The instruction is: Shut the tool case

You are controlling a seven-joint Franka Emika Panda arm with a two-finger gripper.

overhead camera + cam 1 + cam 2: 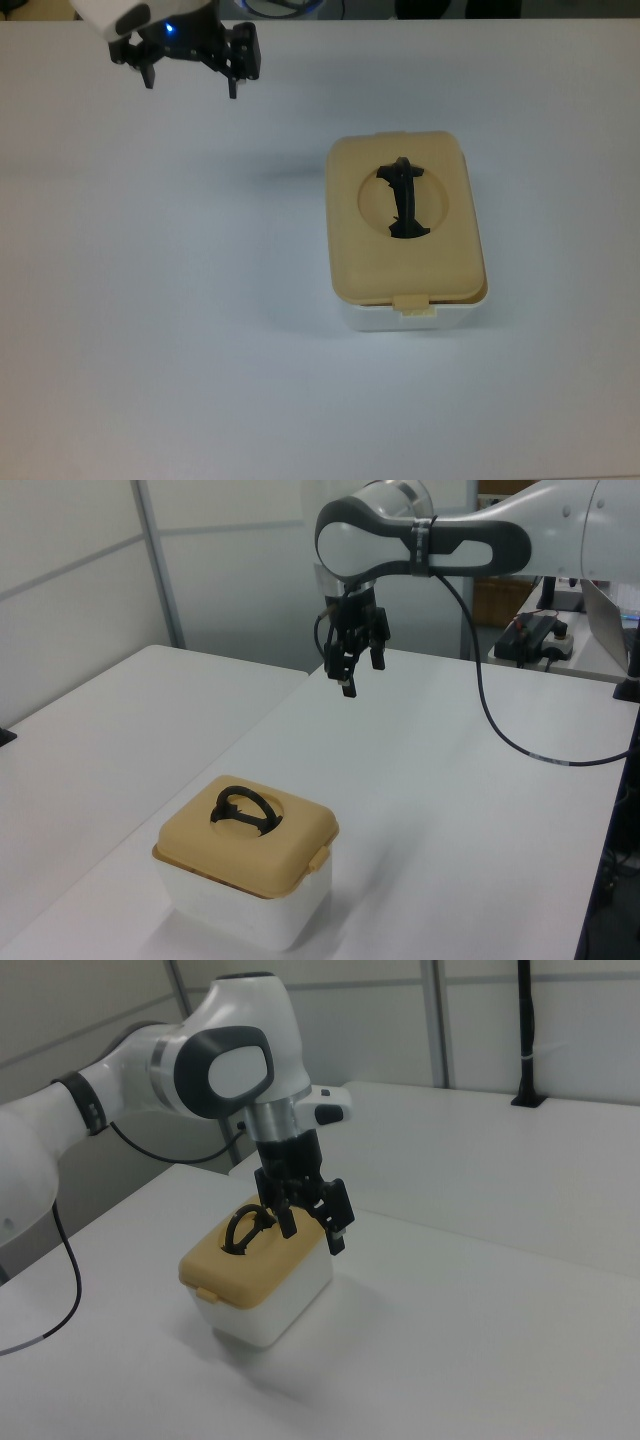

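The tool case (pixel 407 235) stands on the white table (pixel 160 330) with its beige lid (pixel 247 832) sitting flat on the white tub (pixel 240 905). The black handle (pixel 403 197) rests in the lid's round recess. The gripper (pixel 190 80) hangs in the air well apart from the case, toward the top view's upper left, with its fingers spread and holding nothing.

No readable text, label, brand or number on anything in view (all three cameras)
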